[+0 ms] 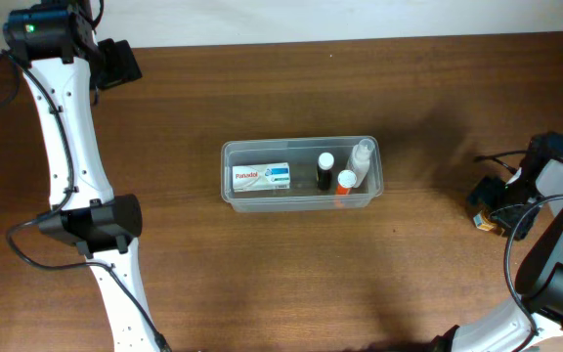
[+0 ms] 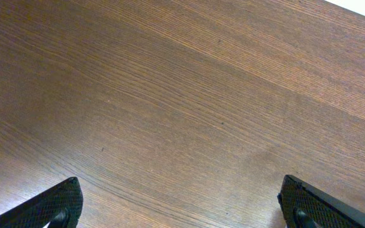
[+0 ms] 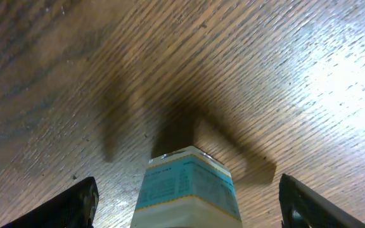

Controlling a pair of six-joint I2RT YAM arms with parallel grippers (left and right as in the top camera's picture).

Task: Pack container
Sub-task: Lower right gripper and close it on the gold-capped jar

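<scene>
Sitting upright, clear rectangular container (image 1: 296, 144), rounded corners, box (image 1: 260, 177), bottles (image 1: 325, 170) inside

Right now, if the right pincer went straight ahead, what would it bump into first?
The right pincer would probably meet the small teal-labelled box between its open fingers first; behind it lies the wooden table.

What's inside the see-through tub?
A Panadol box, a dark bottle, a clear bottle and an orange bottle sit in the tub. Anything underneath them is hidden.
</scene>
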